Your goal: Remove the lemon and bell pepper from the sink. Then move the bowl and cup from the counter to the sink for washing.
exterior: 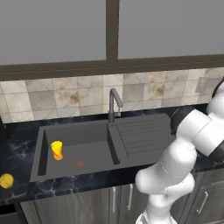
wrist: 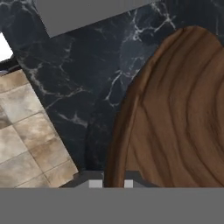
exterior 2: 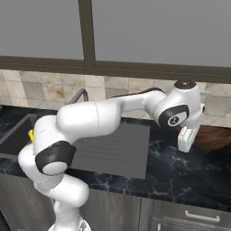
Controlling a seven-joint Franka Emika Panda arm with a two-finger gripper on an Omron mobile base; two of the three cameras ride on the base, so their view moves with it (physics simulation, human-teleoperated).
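Observation:
The wide brown wooden bowl (wrist: 175, 113) sits on the dark counter at the far right, near the tiled wall, and it is also in the right base view (exterior 2: 211, 137). My gripper (wrist: 111, 183) is shut on the bowl's near rim, which passes between the two fingertips; from the right base the gripper (exterior 2: 185, 143) hangs at the bowl's left edge. The yellow cup (exterior: 57, 150) with its red mark stands upright inside the sink (exterior: 89, 139). The lemon (exterior: 6, 180) lies on the counter left of the sink. The bell pepper is out of view.
A flat reddish disc (exterior: 80, 164) lies on the basin floor. The curved faucet (exterior: 113, 103) rises behind the sink, with the ribbed drainboard (exterior: 142, 135) between basin and bowl. A tiled backsplash (wrist: 26, 131) stands close behind the bowl. My arm stretches across the drainboard.

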